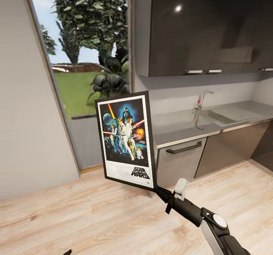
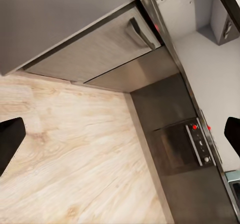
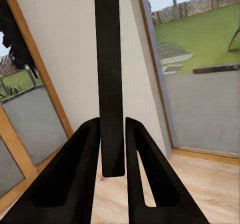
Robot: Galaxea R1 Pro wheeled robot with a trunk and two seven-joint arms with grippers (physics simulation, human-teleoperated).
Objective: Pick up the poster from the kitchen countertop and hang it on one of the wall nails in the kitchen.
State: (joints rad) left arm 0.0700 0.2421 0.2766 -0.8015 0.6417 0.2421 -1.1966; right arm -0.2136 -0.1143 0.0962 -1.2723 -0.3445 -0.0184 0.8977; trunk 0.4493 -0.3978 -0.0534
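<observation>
One poster (image 1: pixel 126 140) pinched upright by its lower corner in our right hand (image 1: pixel 162 193), our left hand (image 2: pixel 120 134) spread wide, kitchen counter (image 1: pixel 178 124) beyond.

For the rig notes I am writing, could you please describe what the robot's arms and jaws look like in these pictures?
In the head view the right arm is mostly black, with a white shell on its lower link and a round light-grey cap at a joint. A small white block sits near its wrist. The right gripper has two long, flat, matte black jaws. The left gripper shows as two dark tips. No cables or markings are visible.
</observation>
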